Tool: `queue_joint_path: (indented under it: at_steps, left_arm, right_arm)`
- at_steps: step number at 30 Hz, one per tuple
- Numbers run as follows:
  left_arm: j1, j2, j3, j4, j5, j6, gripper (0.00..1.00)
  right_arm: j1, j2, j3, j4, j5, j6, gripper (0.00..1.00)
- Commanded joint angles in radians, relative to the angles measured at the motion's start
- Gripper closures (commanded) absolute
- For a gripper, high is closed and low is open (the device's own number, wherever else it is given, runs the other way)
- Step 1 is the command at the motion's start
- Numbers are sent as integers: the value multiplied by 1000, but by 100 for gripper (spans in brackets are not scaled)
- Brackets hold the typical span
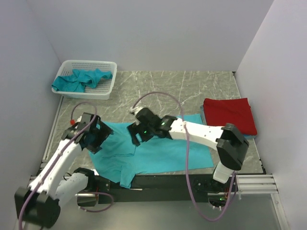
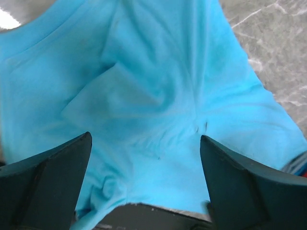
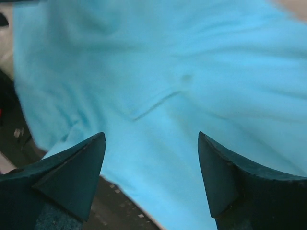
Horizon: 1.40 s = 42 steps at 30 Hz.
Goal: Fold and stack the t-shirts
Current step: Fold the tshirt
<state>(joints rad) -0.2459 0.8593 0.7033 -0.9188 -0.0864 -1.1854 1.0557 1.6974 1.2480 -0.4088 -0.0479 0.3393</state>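
Observation:
A teal t-shirt (image 1: 153, 153) lies spread on the table's near half, only a sleeve at its front left hanging over the front edge. My left gripper (image 1: 96, 136) is open above the shirt's left side; the left wrist view shows wrinkled teal cloth (image 2: 158, 100) between its spread fingers (image 2: 53, 172). My right gripper (image 1: 139, 132) is open above the shirt's upper middle; the right wrist view shows teal cloth (image 3: 192, 72) between its fingers (image 3: 72, 177). A folded red t-shirt (image 1: 229, 115) lies at the right on a blue one, only its edge (image 1: 251, 136) showing. More teal t-shirts (image 1: 81, 79) sit crumpled in the basket.
A white mesh basket (image 1: 109, 81) stands at the back left. White walls close in both sides and the back. The black front rail (image 1: 158, 182) runs below the shirt. Marbled table surface (image 1: 192, 86) shows behind the shirt.

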Motion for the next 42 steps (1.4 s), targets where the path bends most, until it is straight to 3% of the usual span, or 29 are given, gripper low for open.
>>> queue_joint_path:
  at_steps: [1,4,9,17,30,42]
  left_arm:
    - [-3,134,38,202,36,92,1]
    - [2,268,80,339,66,130,1]
    - [42,504,159,409,24,171,1]
    - [151,676,179,491,48,217,1]
    - [281,831,212,558,89,230,1]
    - [366,952,375,534,61,208,1]
  right_arm:
    - [-129,-79,-62,8,42,36,16]
    - [-249,-97,-116,18,46,47,14]
    - [-414,-73,-156,13,95,40,13]
    - [-597,7,-156,27,65,36,13]
    - [-651,238,11,5,-30,52,13]
    - [-695,363,200,-33,-72,50,13]
